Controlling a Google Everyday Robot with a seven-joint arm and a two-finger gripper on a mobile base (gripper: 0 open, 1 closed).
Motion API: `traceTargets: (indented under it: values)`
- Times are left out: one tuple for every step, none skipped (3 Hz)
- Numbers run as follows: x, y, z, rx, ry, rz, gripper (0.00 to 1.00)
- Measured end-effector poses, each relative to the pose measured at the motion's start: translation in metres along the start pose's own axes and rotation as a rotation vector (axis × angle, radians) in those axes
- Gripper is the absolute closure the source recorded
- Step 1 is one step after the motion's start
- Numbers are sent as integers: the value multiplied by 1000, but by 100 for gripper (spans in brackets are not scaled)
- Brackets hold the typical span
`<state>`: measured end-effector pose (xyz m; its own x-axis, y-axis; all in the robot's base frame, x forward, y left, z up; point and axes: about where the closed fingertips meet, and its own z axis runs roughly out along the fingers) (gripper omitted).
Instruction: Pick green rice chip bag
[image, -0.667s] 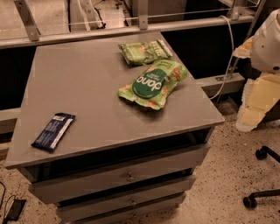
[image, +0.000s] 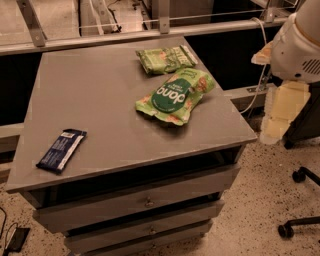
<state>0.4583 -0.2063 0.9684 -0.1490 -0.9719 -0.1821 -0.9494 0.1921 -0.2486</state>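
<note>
Tabletop (image: 100, 90) things sit unmoved: dark blue bar wrapper (image: 61, 150) front left; green rice chip bag (image: 175, 96) right of centre, puffy, dark oval with white letters, smaller green packet (image: 165, 59) just behind. Off the right edge the gripper (image: 277, 122) has edged nearer, well apart from the bag; it's fully open. Reach barely begun, I'd say.

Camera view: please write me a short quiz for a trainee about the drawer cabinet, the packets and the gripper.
1. True or false: the gripper is touching the green rice chip bag.
2. Which lies nearest the front left corner of the drawer cabinet? A) green rice chip bag B) dark blue bar wrapper C) smaller green packet
3. Fill in: the gripper hangs beyond the cabinet's ____ edge.
Key: 1 false; 2 B; 3 right.
</note>
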Motion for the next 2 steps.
traceTargets:
  values:
    - [-25,-37,19,15,-42,-94,0]
    - [-66,-67,40,15,-126,-245,0]
